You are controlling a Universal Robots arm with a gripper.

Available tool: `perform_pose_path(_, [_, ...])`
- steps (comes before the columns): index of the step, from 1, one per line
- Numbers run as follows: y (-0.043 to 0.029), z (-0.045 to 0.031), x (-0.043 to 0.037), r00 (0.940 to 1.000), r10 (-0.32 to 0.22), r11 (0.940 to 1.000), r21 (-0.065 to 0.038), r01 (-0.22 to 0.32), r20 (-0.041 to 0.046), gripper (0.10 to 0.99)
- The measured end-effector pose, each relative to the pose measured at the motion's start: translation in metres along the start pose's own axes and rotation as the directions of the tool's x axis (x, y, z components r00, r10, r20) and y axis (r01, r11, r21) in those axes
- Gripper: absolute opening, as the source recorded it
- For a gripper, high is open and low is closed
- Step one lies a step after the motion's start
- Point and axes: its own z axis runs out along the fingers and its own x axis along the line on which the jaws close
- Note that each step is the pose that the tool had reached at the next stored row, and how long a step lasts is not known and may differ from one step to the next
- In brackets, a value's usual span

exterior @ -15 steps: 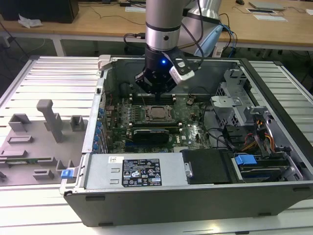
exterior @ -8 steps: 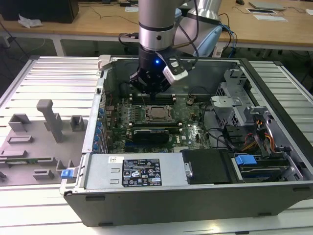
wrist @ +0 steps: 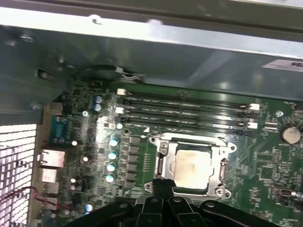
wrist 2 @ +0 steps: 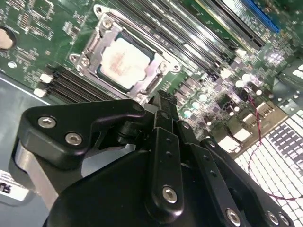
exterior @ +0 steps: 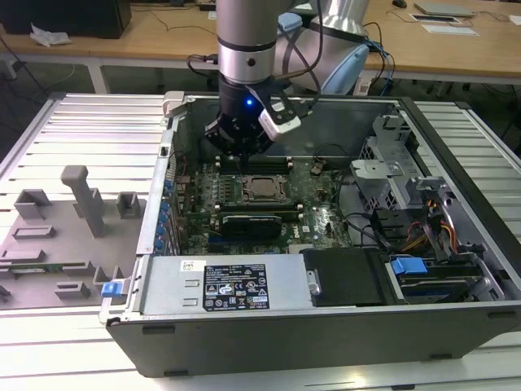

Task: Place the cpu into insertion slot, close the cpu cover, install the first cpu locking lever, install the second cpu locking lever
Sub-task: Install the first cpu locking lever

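Observation:
The cpu (wrist 2: pixel 124 61) (wrist: pixel 191 165) (exterior: pixel 262 188), a pale silvery-beige square, lies flat in the insertion slot (exterior: pixel 247 186) on the green motherboard. The silvery cpu cover (wrist 2: pixel 94 40) (wrist: pixel 189 141) lies down around it, and the chip's top shows through its window. My gripper (wrist 2: pixel 163 100) (wrist: pixel 163 183) (exterior: pixel 242 151) hovers just off one edge of the socket, over the memory slots. Its black fingers are pressed together, shut, with nothing held. I cannot tell how the locking levers sit.
The motherboard sits deep in an open computer case (exterior: pixel 440 130). A long black card (exterior: pixel 252 221) lies beside the socket, and memory slots (wrist: pixel 184 111) run along its other side. A power supply (exterior: pixel 220 285), cables, a drive cage (exterior: pixel 423 212) and a grey fixture tray (exterior: pixel 73 220) are nearby.

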Motion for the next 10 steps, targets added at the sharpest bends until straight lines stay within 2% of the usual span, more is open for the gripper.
perform_pose_path(3, [0.0007,-0.0001,0.0071,1.0000,0.000,1.0000,-0.001,0.000,0.0008,0.106])
perform_pose_path(5, [0.0013,-0.0001,0.0125,1.0000,0.000,1.0000,-0.009,0.000,0.0025,0.106])
perform_pose_path(6, [0.0015,-0.0002,0.0145,1.0000,0.000,0.9998,-0.020,0.000,0.0040,0.106])
perform_pose_path(9, [0.0021,-0.0002,0.0205,0.9999,0.001,0.9976,-0.069,0.000,0.0103,0.106])
perform_pose_path(10, [0.0024,-0.0002,0.0233,0.9999,0.002,0.9955,-0.094,0.000,0.0134,0.106])
